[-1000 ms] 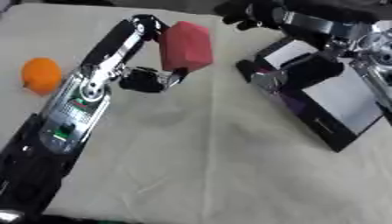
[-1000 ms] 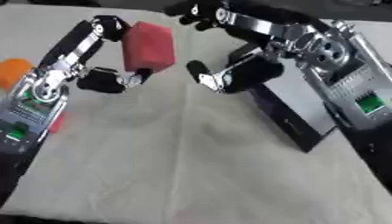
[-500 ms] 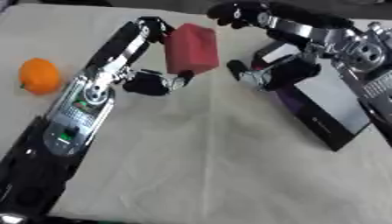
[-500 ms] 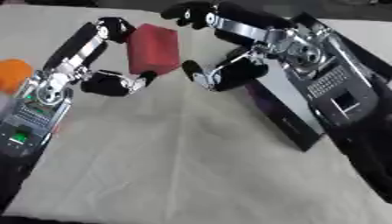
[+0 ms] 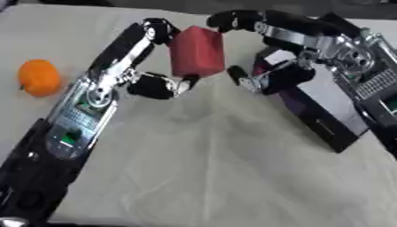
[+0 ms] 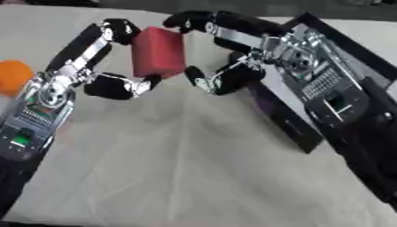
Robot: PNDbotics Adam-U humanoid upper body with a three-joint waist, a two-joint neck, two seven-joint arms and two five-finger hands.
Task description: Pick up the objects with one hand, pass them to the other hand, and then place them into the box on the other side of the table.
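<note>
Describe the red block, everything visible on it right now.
The red block is a plain, matte box shape, possibly foam, with no markings visible. It stands roughly upright, lifted above the cloth-covered table. The left hand pinches it, one finger at its top left edge and another at its lower edge. The right hand reaches in from the right, fingers curled; an upper fingertip sits at the block's top right corner, though contact is hard to confirm. The black box lies to its right.
</note>
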